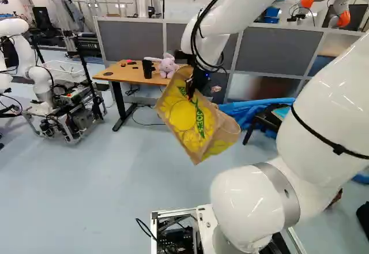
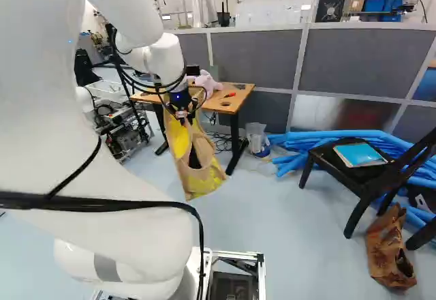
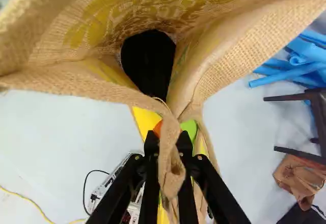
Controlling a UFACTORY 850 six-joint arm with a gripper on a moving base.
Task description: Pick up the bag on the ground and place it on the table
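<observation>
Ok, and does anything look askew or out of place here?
The yellow bag hangs askew from the gripper, pinched by one bunched strip. A crumpled brown bag slumps on the floor by the chair. Nothing looks spilled.

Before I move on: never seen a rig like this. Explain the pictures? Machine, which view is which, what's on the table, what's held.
It's one white robot arm on a moving base, with two black jaws at its end. Two pictures come from cameras on the base, behind the arm, one to its left and one to its right, looking past it. The third comes from the wrist, looking along the jaws. All three show the same scene.

The jaws are closed on a strip of the yellow-and-tan bag, which hangs in the air, not on the table. Something dark shows inside its opening; I can't tell what. On the table are a pinkish plush toy, a black cup and a few small items.
</observation>
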